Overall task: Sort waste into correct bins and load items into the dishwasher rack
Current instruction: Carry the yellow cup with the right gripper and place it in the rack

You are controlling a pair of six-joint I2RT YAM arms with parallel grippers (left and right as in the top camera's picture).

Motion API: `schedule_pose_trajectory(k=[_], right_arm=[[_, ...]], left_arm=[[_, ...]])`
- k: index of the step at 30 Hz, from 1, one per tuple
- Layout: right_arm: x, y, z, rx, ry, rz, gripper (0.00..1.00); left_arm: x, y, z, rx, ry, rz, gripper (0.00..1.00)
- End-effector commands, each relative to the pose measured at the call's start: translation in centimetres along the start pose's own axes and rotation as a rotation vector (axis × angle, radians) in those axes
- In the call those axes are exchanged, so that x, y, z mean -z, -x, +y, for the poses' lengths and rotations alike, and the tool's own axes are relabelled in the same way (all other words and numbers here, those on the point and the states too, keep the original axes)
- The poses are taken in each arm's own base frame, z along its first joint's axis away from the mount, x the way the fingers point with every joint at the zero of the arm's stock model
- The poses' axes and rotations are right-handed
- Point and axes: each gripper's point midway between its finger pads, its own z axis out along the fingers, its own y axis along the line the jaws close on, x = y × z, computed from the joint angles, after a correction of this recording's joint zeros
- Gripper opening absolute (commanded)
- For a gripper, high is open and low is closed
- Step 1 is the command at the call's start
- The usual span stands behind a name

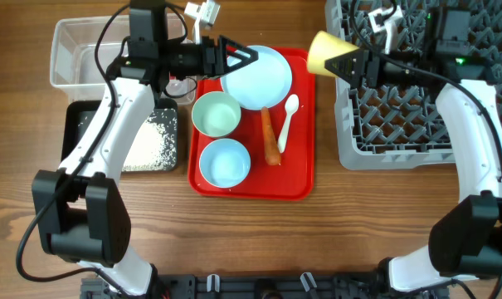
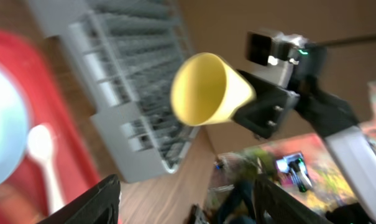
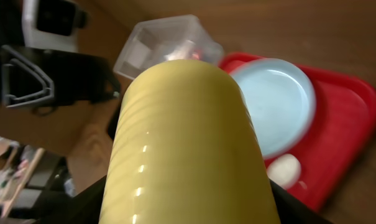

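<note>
Seen from overhead, the right gripper (image 1: pixel 347 63) is closed on the yellow cup (image 1: pixel 324 52). The cup hangs in the air on its side, between the red tray (image 1: pixel 251 188) and the dishwasher rack (image 1: pixel 375 133), with its mouth toward the tray. The left gripper (image 1: pixel 241 56) is spread wide and holds nothing, over the edge of the plate (image 1: pixel 263 79).

In the left wrist view, the cup (image 2: pixel 206 87) shows its open mouth, and the jaws pinch it at the narrow bottom end. The left fingers (image 2: pixel 96 202) stand well apart at the lower edge.

In the right wrist view, the cup (image 3: pixel 188 143) fills the picture, and its wall has fine ribs and a shine. I judge it light and stiff, but a little slippery. The thin rim probably bends, so a hold near the base is the better one, with a moderate squeeze.
</note>
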Motion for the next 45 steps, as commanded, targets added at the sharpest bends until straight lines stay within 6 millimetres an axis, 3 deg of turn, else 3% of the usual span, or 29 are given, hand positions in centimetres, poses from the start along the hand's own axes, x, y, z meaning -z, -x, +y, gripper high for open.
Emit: schedule_pose_trajectory(k=[1,6,12,15,20,27,36,45], right_arm=[[3.9,0.7,-1.7,-0.013,-0.293,-0.021,0.49],[9.1,0.0,-2.5,-0.110,-0.611,-0.040,0.48],[13.7,-4.6,-5.5,-0.293,-0.961,0.058,0.51],[15.4,-5.3,-6.5,-0.360,-1.076,0.046,0.53],[16.7,-5.8,-7.9,-0.405,-1.123,0.042,0.53],[17.6,-9.5,-11.4,-0.553,-1.155,0.178,0.53],[14.9,-12.2,-14.0,-0.601,-1.082,0.352,0.53],[13.6,-13.6,-15.8,-0.638,-1.070,0.427,0.54]], left_arm=[[0.7,1.3,3.3,0.037,0.235,-0.099,0.68],[1.7,0.5,6.5,0.120,0.405,-0.121,0.68],[2.7,0.1,8.5,0.158,0.523,-0.138,0.71],[2.8,0.0,8.7,0.118,0.539,-0.128,0.73],[2.8,0.1,8.7,0.112,0.540,-0.126,0.77],[2.8,0.1,8.7,0.112,0.540,-0.126,0.77],[2.8,0.0,8.7,0.113,0.540,-0.126,0.77],[2.8,0.0,8.7,0.114,0.540,-0.125,0.77]])
